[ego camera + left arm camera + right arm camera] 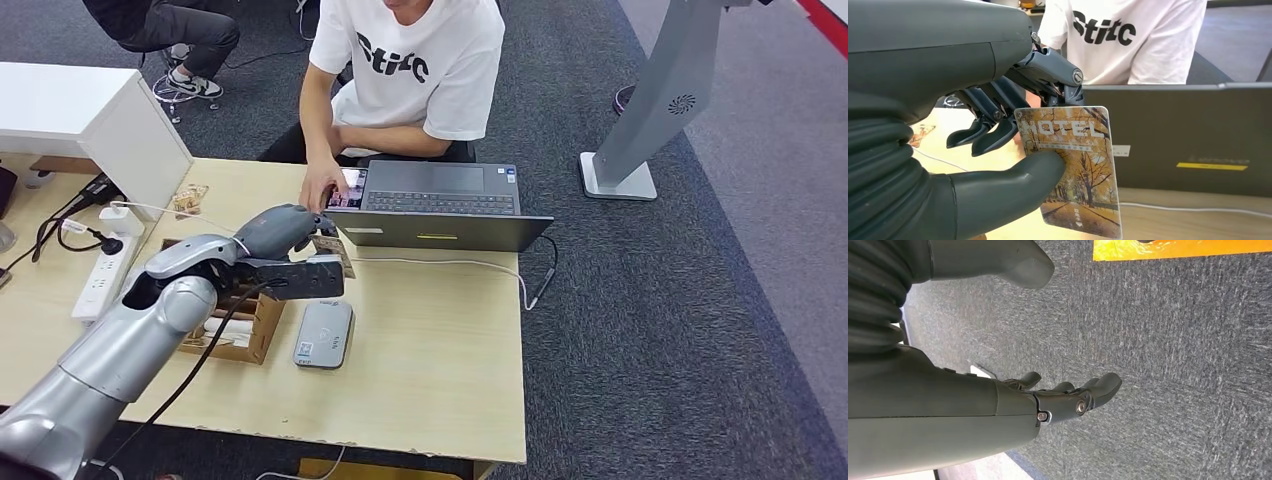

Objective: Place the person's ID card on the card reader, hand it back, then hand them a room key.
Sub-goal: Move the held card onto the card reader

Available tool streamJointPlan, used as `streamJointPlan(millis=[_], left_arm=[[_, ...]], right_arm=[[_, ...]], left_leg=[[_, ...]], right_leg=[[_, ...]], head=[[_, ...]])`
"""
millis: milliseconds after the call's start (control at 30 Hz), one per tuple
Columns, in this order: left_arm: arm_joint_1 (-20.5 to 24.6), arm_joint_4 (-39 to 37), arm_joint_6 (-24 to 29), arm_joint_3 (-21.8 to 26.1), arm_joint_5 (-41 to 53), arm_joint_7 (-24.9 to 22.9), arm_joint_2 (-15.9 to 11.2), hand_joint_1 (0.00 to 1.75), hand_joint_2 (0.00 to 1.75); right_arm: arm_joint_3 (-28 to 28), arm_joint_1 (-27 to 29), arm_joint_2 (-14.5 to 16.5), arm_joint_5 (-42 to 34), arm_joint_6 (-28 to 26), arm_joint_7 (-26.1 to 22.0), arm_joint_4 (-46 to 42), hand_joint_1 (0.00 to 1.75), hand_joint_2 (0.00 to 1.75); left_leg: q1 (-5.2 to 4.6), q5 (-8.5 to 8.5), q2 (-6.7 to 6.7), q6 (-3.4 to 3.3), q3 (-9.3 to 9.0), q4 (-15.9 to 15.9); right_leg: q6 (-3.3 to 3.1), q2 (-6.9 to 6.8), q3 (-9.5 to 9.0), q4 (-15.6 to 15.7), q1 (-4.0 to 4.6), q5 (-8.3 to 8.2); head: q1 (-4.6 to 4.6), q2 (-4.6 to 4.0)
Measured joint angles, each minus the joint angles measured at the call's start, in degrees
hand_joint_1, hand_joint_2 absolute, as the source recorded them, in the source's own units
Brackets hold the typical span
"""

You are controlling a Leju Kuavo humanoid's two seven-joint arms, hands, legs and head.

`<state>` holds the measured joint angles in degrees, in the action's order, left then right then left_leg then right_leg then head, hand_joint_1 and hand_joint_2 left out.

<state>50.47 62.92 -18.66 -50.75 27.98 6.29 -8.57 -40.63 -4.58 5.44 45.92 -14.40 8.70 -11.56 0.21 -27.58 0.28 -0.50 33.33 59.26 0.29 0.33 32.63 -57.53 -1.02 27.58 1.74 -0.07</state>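
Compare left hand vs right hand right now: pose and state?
The left hand pinches the hotel room key card between thumb and fingers; the right hand holds nothing, fingers loosely apart. The left hand is raised over the table near the laptop, toward the person; the right hand hangs over grey carpet. Both share dark fingers and a grey ribbed cover.

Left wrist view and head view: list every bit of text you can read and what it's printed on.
"HOTEL": top of the room key card pinched by the left hand.
"Stitc": person's white T-shirt, further letters hidden.
Small print on the card, laptop stickers, card reader label: too small to read.
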Motion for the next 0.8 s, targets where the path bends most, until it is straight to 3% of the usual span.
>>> streamJointPlan(millis=[367, 800], left_arm=[[-1.14, -2.44, 2.54, -4.60, 0.00, 0.09, 0.86, 1.75, 1.75], [-3.77, -11.78, 5.09, -6.63, 1.66, 0.40, 1.88, 1.75, 1.75]], right_arm=[[0.00, -0.07, 0.39, 1.32, 0.09, 0.04, 0.00, 0.00, 1.75], [-0.17, -0.13, 0.73, 2.71, 0.52, 0.37, 0.00, 0.00, 1.75]], left_leg=[[0.00, 0.00, 0.00, 0.00, 0.00, 0.00], [0.00, 0.00, 0.01, 0.00, 0.01, 0.00]], right_leg=[[0.00, 0.00, 0.00, 0.00, 0.00, 0.00], [0.00, 0.00, 0.00, 0.00, 0.00, 0.00]], head=[[0.01, 0.00], [0.00, 0.00]])
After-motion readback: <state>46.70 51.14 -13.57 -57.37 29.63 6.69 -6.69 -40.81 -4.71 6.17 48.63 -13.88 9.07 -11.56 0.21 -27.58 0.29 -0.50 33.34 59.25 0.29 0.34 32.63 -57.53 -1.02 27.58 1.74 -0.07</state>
